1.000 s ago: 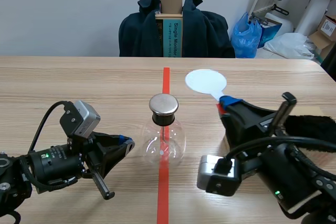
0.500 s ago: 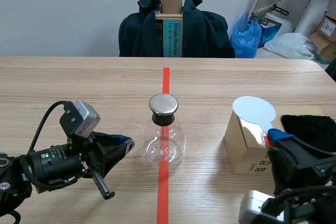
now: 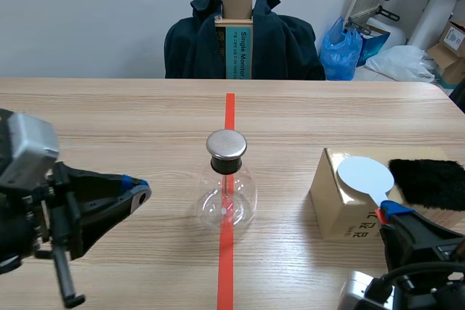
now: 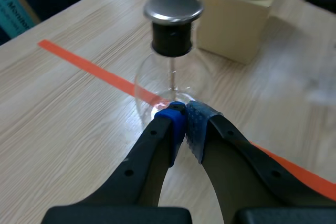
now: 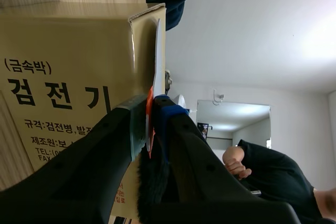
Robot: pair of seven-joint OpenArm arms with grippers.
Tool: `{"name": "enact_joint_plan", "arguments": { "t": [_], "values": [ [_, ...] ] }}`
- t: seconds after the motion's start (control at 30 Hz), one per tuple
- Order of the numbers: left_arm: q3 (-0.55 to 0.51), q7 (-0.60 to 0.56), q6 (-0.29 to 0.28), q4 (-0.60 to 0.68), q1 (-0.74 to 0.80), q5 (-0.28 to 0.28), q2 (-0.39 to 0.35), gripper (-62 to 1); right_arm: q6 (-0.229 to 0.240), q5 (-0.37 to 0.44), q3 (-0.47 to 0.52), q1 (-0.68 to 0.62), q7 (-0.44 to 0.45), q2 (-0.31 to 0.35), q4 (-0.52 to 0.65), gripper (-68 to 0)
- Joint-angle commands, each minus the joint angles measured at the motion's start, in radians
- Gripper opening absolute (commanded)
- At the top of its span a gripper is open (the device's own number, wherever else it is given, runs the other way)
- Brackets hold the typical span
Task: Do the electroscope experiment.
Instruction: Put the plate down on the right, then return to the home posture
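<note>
Scene view: the electroscope (image 3: 227, 192), a clear glass flask w/ a round metal cap (image 3: 227, 144) on a black stopper, stands upright at the centre of the tabletop (image 3: 109, 117), on the orange-red tape line (image 3: 229, 107). From 9 o'clock the left gripper (image 3: 138, 191) comes in low, tip aimed at the flask. The flask lies at its 3 o'clock, near but apart, w/ bare wood between them. At approx. 4 o'clock of the flask, well apart from it, the right gripper (image 3: 390, 212) pinches the red handle of a white disc paddle (image 3: 365, 175). The disc lies over the top of a cardboard box (image 3: 336, 208). A black fur pad (image 3: 429, 181) sits at 3 o'clock of the disc, just beside it.

Left wrist view: gripper pressed together, blue and grey pads (image 4: 197, 124) touching, nothing between them. The flask stands at 12 o'clock of the tips, its bulb just beyond them; contact cannot be told. Box and paddle lie past the flask, approx. 1 o'clock.

Right wrist view: fingers clamped on the paddle handle, seen edge-on. The thin white disc runs ahead of the tips, along the box's top edge. The box's printed side fills the area beside the gripper.
</note>
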Motion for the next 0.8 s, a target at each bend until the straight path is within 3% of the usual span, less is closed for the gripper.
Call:
{"name": "enact_joint_plan", "arguments": {
  "t": [0.0,0.1,0.17,0.2,0.3,0.33,0.47,0.6,0.63,0.77],
  "values": [
    [-0.044,-0.013,-0.005,0.061,0.081,-0.018,-0.013,-59.2,-0.011,0.007,0.001,0.012,-0.005,0.0,0.01,-66.8],
    [-0.138,-0.013,-0.005,0.172,0.216,-0.026,-0.027,-59.1,-0.011,0.007,0.001,0.012,-0.008,0.0,0.007,-66.8],
    [-0.188,-0.013,-0.005,0.225,0.279,-0.031,-0.026,-51.2,-0.011,0.007,0.001,0.012,-0.008,0.0,0.007,-64.7],
    [-0.206,-0.013,-0.005,0.245,0.301,-0.032,-0.026,-42.6,-0.011,0.007,0.001,0.012,-0.008,0.0,0.007,-61.8],
    [-0.236,-0.023,-0.005,0.275,0.33,-0.034,-0.026,-4.8,-0.011,0.008,0.001,0.011,-0.019,0.0,0.007,-48.4],
    [-0.238,-0.03,-0.005,0.275,0.33,-0.035,-0.026,1.4,-0.011,0.008,0.001,0.011,-0.026,0.0,0.007,-42.7],
    [-0.24,-0.033,0.001,0.275,0.33,-0.037,-0.026,1.4,-0.011,0.027,0.001,0.005,-0.045,0.0,0.008,-21.0],
    [-0.24,-0.032,0.0,0.275,0.33,-0.039,-0.026,1.4,-0.012,0.124,0.0,-0.024,-0.031,0.0,0.011,-2.6],
    [-0.24,-0.033,0.001,0.275,0.33,-0.04,-0.026,1.4,-0.013,0.153,0.0,-0.037,-0.029,0.0,0.015,0.4],
    [-0.24,-0.033,0.007,0.275,0.33,-0.04,-0.026,1.4,-0.072,0.32,0.001,-0.114,-0.029,0.003,0.081,0.4]
  ]
}}
